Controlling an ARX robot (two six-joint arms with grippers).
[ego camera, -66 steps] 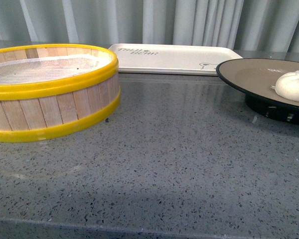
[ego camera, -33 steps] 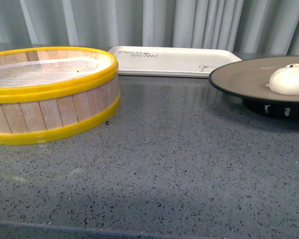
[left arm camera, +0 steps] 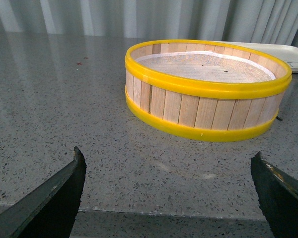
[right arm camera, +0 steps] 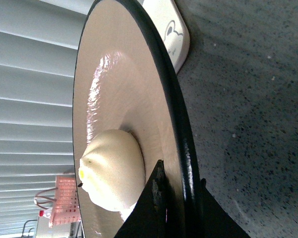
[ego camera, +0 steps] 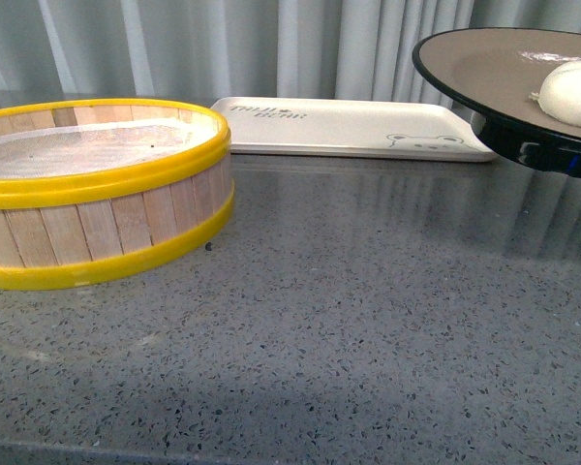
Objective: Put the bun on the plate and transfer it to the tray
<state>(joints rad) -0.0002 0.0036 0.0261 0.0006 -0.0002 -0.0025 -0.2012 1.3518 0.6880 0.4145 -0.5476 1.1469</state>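
Observation:
The plate (ego camera: 489,68), tan inside with a black rim and foot, hangs in the air at the right of the front view, above the table. The white bun (ego camera: 573,95) sits on it. In the right wrist view my right gripper (right arm camera: 181,186) is shut on the plate's black rim (right arm camera: 161,84), with the bun (right arm camera: 111,168) close beside one finger. The cream tray (ego camera: 344,126) with the bear drawing lies on the table behind and left of the plate; its corner shows in the right wrist view (right arm camera: 171,29). My left gripper (left arm camera: 169,173) is open and empty, low over the table's near edge.
A yellow-rimmed wooden steamer basket (ego camera: 92,189) stands at the left of the grey speckled table (ego camera: 368,320); it also shows ahead of the left gripper (left arm camera: 206,87). Grey curtains hang behind the table.
The plate with the bun has risen off the table and now hangs higher, tilted slightly. The tray's bear drawing is now uncovered.

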